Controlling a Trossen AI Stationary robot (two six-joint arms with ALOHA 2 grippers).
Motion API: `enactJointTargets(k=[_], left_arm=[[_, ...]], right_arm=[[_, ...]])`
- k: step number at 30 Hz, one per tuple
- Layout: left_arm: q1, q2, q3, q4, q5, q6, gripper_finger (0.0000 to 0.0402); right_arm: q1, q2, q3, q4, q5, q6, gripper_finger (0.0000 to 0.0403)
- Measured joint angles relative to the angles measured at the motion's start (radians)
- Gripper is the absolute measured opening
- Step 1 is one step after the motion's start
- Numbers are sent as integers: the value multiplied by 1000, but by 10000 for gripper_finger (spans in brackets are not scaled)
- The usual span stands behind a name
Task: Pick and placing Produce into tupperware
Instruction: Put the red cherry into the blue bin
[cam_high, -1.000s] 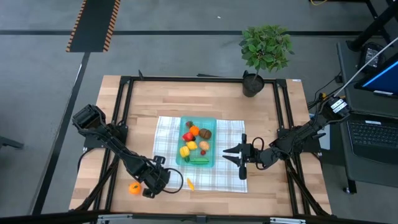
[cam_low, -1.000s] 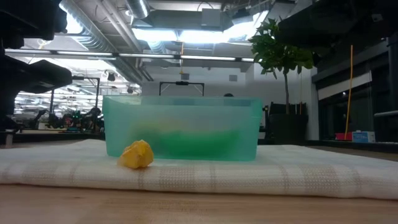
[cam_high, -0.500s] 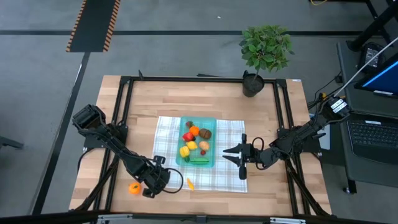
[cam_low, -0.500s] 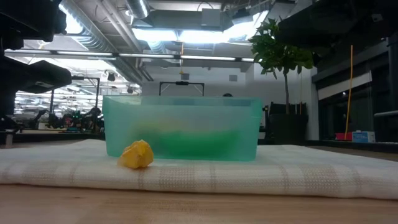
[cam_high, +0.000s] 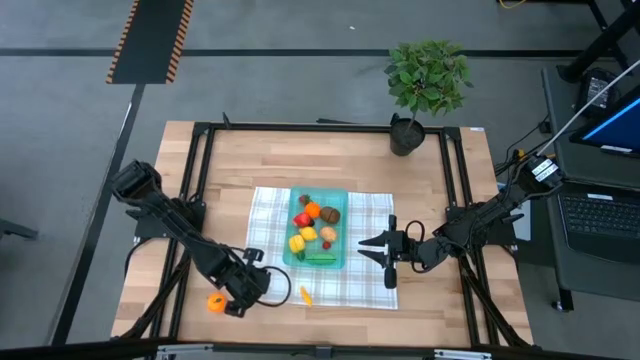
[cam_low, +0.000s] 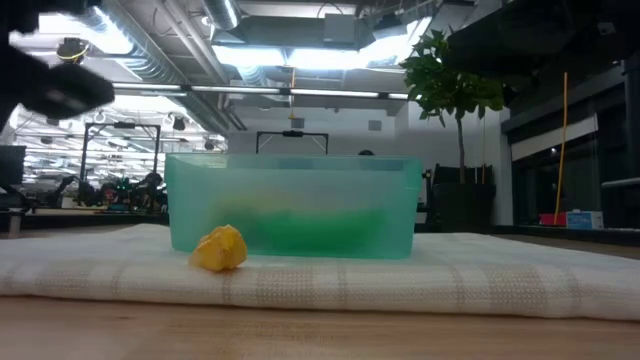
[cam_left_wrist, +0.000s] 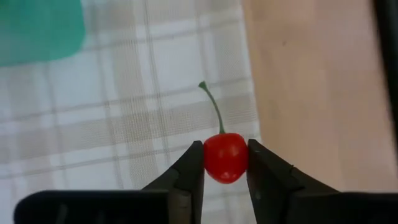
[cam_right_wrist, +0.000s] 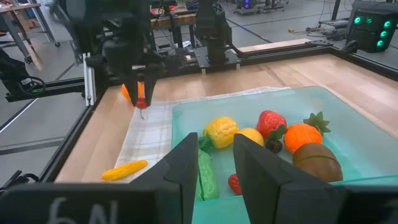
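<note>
Landmark: shallow rectangular translucent teal plastic tupperware (cam_high: 316, 228), on a white-and-beige checked woven cloth (cam_high: 265, 215) over the pale wood-plank counter (cam_high: 230, 160).
Inside tupperware: glossy toy produce, among them a red strawberry (cam_right_wrist: 272, 121), a leafy-topped orange (cam_right_wrist: 305, 135), a brown rounded piece (cam_right_wrist: 317, 160), a yellow lumpy piece (cam_right_wrist: 221, 132).
Left hand (cam_left_wrist: 225, 165): beyond the tupperware's front left corner, over the cloth's edge, fingers clamped on a smooth round red cherry (cam_left_wrist: 225, 157) with a thin green stem.
Right hand (cam_high: 388, 246): just right of the tupperware; fingers slightly apart, nothing between them.
Loose produce: yellow corn cob (cam_high: 305, 294) on the cloth; orange round piece (cam_high: 216, 302) on bare counter.
Beyond: leafy green potted plant (cam_high: 425, 80).
</note>
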Motion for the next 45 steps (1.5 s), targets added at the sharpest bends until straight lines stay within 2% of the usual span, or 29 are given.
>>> enactJointTargets(k=[6,14,20,23,29,35,40,45], left_arm=[[0,-119,0,-42,-22,9,84],[5,-312,-76,-9,-143,50,83],[11,-459,-242,270,-171,92,83],[22,-510,-329,440,-174,164,82],[54,-566,-499,792,-145,307,83],[84,-577,-642,1073,-105,371,80],[114,-577,-713,1235,-30,373,79],[132,-576,-727,1256,-15,373,68]], right_arm=[[0,0,0,0,-8,0,104],[0,0,0,-11,-10,0,104],[0,0,0,-38,-10,0,104],[0,0,0,-38,-10,0,104],[0,0,0,-38,-10,0,104],[0,0,0,-38,-10,0,104],[0,0,0,-38,-10,0,104],[0,0,0,-38,-10,0,104]])
